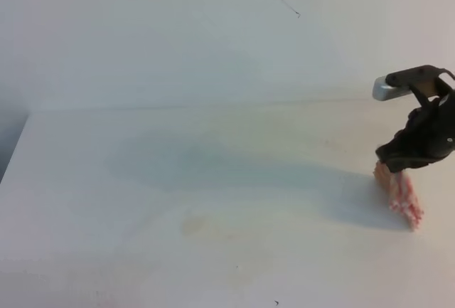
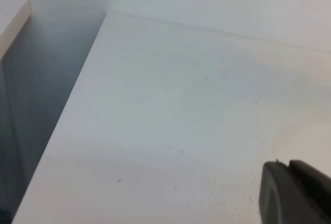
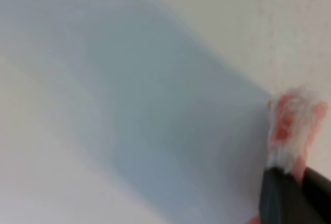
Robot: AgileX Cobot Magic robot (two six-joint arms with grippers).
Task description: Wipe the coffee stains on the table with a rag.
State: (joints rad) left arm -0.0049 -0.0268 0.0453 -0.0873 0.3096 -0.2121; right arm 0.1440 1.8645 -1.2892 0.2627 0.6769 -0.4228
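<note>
The rag [image 1: 402,194], pink-and-white and crumpled, hangs from my right gripper [image 1: 399,168] at the far right of the table [image 1: 142,144], its lower end touching or nearly touching the surface. In the right wrist view the rag [image 3: 292,125] sticks out past the dark fingertips [image 3: 279,193], which are shut on it. A faint pale yellowish smear of coffee stains [image 1: 206,224] lies front of centre, well left of the rag. Only the left gripper's dark fingers [image 2: 279,195] show in the left wrist view, lying together over bare table [image 2: 170,115].
The table's left edge [image 1: 14,153] drops off to a dark gap, seen also in the left wrist view [image 2: 72,105]. A white wall [image 1: 213,30] rises behind the table. A faint pinkish tint [image 1: 106,297] marks the front edge.
</note>
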